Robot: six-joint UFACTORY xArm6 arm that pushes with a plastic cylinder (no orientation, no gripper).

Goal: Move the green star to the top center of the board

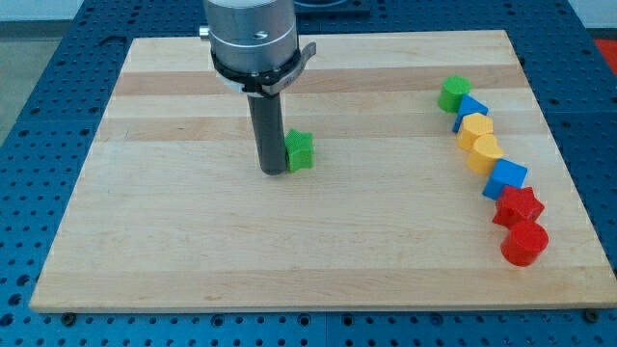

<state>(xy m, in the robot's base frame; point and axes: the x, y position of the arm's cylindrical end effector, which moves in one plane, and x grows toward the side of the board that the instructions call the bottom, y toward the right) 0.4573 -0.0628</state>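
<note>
The green star (301, 150) lies on the wooden board (193, 241), a little left of the board's middle and in its upper half. My tip (274, 171) rests on the board right against the star's left side, touching it or nearly so. The rod partly hides the star's left edge.
A curved line of blocks runs down the view's right: a green block (454, 93), a blue block (471, 107), a yellow block (475, 129), a yellow heart-like block (486, 152), a blue block (506, 178), a red star (519, 206) and a red cylinder (524, 244).
</note>
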